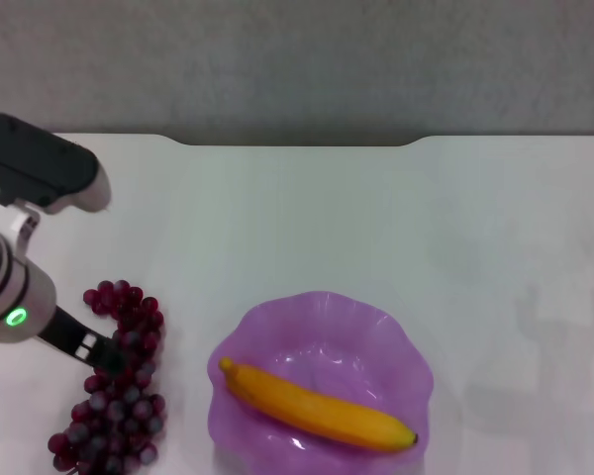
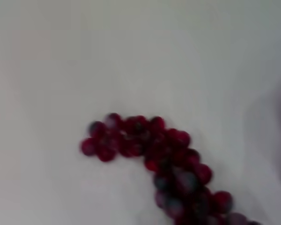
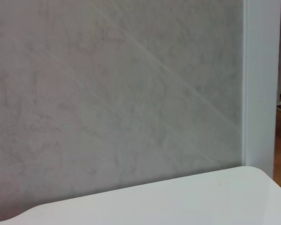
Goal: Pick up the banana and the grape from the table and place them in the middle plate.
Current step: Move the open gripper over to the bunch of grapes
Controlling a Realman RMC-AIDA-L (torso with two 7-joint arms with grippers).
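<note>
The banana [image 1: 317, 406] lies slantwise inside the middle plate [image 1: 329, 303], a purple scalloped dish near the front of the table [image 1: 376, 218]. Left of the plate, the grape [image 1: 121, 396] bunch rests on the tabletop as a long dark red cluster. My left gripper [image 1: 107, 356] is above the bunch's middle, its dark tip clear of the berries. In the left wrist view the grape [image 2: 168, 159] curves across the white surface and none of my own fingers show. My right gripper is out of view.
The table's dark notched far edge [image 1: 297, 142] runs along the back, with a grey wall [image 3: 117, 93] behind it. The right wrist view shows that wall, a table corner [image 3: 243, 187], a pale post and a strip of room beyond. Bare white tabletop spreads right of and behind the plate.
</note>
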